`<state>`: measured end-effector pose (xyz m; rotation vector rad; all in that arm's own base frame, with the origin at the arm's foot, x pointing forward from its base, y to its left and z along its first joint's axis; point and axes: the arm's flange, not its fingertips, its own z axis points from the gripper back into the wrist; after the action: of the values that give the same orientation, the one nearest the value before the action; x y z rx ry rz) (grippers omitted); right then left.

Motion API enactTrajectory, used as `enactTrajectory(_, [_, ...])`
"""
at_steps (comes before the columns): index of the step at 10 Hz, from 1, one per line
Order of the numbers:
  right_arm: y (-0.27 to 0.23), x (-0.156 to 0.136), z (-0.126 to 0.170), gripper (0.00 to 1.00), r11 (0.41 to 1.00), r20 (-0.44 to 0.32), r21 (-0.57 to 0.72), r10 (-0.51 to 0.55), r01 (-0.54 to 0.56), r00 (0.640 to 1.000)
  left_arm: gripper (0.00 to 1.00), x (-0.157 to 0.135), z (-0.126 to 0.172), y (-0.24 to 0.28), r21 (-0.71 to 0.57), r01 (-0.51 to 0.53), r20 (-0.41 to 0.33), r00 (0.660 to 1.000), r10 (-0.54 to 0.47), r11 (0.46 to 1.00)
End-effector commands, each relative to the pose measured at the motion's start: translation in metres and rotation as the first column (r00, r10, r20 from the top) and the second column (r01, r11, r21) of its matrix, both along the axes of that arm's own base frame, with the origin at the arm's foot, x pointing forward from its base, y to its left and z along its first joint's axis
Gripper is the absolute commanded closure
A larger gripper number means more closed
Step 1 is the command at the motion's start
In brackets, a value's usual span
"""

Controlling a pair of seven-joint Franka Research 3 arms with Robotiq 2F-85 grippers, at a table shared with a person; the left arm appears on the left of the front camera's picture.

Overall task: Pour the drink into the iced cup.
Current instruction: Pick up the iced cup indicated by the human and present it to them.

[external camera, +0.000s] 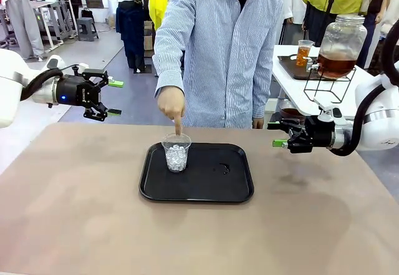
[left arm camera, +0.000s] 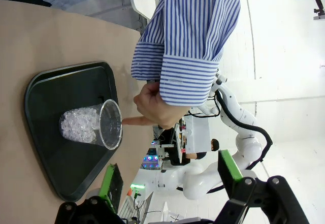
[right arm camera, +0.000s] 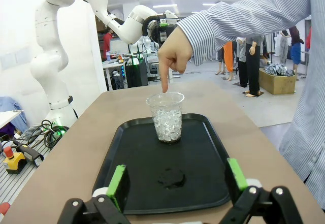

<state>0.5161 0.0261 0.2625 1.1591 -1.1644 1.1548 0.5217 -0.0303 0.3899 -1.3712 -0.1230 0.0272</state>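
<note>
Nothing poured yet: the clear plastic cup of ice cubes stands on the black tray, ice alone. Your left hand and right hand both gape, empty. The amber drink apparently sits in the far glass jar.

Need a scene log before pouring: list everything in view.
table: one, tan, foreground
tray: one, black, table middle
cup: one, clear, on tray's far-left part
ice: clear cubes, in cup
side table: one, white, far right
jar: one, clear, on side table
drink: amber, in jar
small cup: one, amber liquid inside, beside jar
hand: one, person's, finger pointing down at cup
left fingers: two, black with green pads, open, in air at left
right fingers: two, same colours, open, in air at right
</note>
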Motion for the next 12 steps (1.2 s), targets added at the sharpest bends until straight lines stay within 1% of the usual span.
enactTrajectory(1, [0.001,0.001,0.003,0.00,1.000,-0.002,-0.001,0.001,-0.001,1.000,0.00,0.000,0.001,-0.001,0.002,-0.002,0.003,1.000,0.002,1.000])
enactTrajectory(6, [0.001,0.001,0.003,0.00,1.000,-0.002,-0.001,0.001,-0.001,1.000,0.00,0.000,0.000,0.000,0.000,0.000,0.000,1.000,0.000,1.000])
enactTrajectory(7, [0.001,0.001,0.003,0.00,1.000,-0.002,-0.001,0.001,-0.001,1.000,0.00,0.000,0.001,-0.002,-0.011,0.032,0.075,0.997,-0.031,0.999])
enactTrajectory(8, [0.001,0.001,0.003,0.00,1.000,-0.002,-0.001,0.001,-0.001,1.000,0.00,0.000,-0.001,-0.002,-0.016,0.049,0.178,0.983,-0.046,0.999])
enactTrajectory(9, [0.001,0.001,0.003,0.00,1.000,-0.002,-0.001,0.001,-0.001,1.000,0.00,0.000,-0.003,-0.002,-0.017,0.087,0.312,0.947,-0.077,0.996])
enactTrajectory(10, [0.001,0.001,0.003,0.00,1.000,-0.002,-0.001,0.001,-0.001,1.000,0.00,-0.002,-0.008,-0.001,-0.007,0.112,0.462,0.882,-0.096,0.994])
enactTrajectory(11, [0.001,0.001,0.003,0.00,1.000,-0.002,-0.001,0.001,-0.001,1.000,0.00,-0.005,-0.013,0.000,-0.003,0.127,0.556,0.825,-0.104,0.992])
enactTrajectory(12, [0.001,0.001,0.003,0.00,1.000,-0.002,-0.001,0.001,-0.001,1.000,0.00,-0.008,-0.018,0.001,-0.007,0.151,0.609,0.784,-0.116,0.988])
